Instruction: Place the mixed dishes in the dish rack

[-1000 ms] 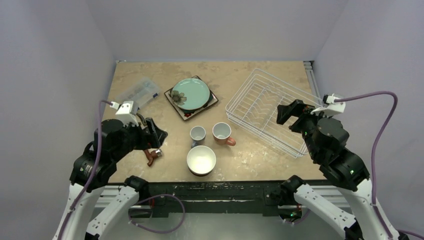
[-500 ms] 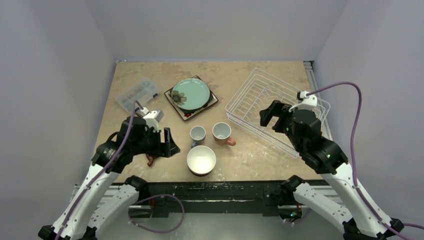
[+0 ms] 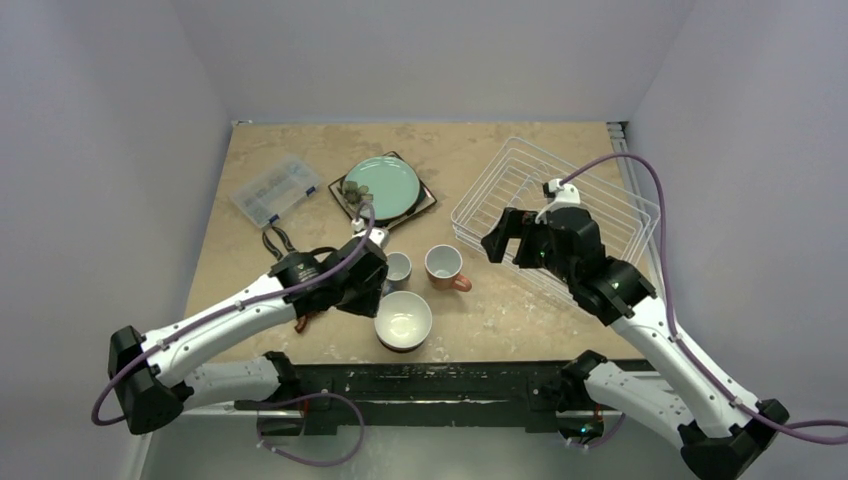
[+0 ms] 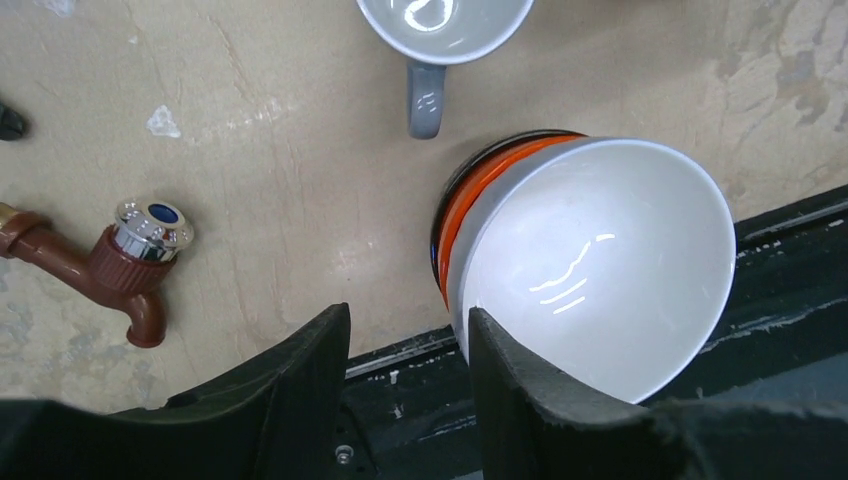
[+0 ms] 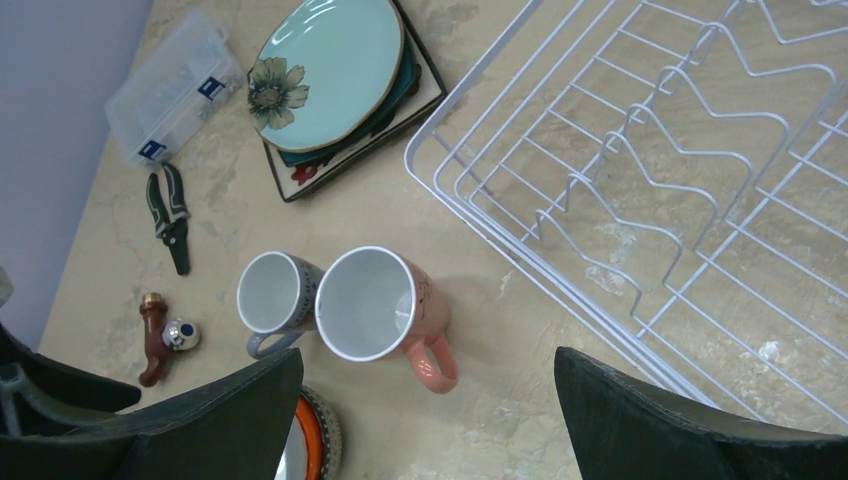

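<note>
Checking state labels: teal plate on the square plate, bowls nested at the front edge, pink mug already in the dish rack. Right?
No: the pink mug is not in the dish rack; it stands on the table beside the pale blue mug, per the right wrist view. The teal plate on the square plate and nested bowls at the front edge hold.

Soft, even light fell from overhead, leaving the tabletop (image 3: 450, 140) bright and the walls flat lilac. Shadows beneath the dishes were faint. Thin glints streaked the white bowl (image 4: 600, 270) at centre right of the left wrist view. Dark shapes along both wrist views' lower edges looked underexposed and slightly soft.
</note>
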`<control>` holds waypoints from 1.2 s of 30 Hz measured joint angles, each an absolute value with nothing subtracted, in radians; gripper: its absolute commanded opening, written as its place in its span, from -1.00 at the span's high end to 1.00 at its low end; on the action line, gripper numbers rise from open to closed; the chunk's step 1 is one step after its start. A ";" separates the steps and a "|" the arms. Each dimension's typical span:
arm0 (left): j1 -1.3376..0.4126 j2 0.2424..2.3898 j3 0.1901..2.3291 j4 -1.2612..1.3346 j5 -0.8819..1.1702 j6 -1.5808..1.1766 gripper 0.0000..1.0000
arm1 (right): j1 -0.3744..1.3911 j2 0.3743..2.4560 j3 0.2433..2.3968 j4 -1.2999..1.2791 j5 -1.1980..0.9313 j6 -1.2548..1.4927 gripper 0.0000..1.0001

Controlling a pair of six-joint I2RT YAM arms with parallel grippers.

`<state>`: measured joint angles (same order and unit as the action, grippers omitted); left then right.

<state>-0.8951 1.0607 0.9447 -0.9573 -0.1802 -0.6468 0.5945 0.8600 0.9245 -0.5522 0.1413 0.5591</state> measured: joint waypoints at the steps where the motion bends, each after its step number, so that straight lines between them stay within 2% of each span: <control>1: -0.913 1.084 0.958 -0.960 -0.206 -0.653 0.17 | 0.595 0.856 0.925 -0.549 0.137 0.559 -0.97; 21: -1.063 1.352 1.063 -0.963 -0.373 -0.705 0.70 | 0.595 0.836 0.891 -0.529 0.136 0.559 -0.97; 24: -1.070 1.356 1.066 -0.975 -0.390 -0.713 0.72 | 0.595 0.836 0.890 -0.529 0.138 0.559 -0.97; 27: -1.073 1.357 1.067 -0.981 -0.397 -0.715 0.55 | 0.595 0.831 0.879 -0.529 0.139 0.559 -0.97; 30: -1.076 1.358 1.069 -0.982 -0.397 -0.717 0.51 | 0.595 0.830 0.874 -0.534 0.139 0.559 -0.97; 32: -1.077 1.359 1.069 -0.982 -0.397 -0.719 0.52 | 0.595 0.829 0.874 -0.534 0.139 0.559 -0.97; 36: -1.077 1.362 1.069 -0.982 -0.397 -0.719 0.66 | 0.595 0.828 0.874 -0.534 0.139 0.559 -0.97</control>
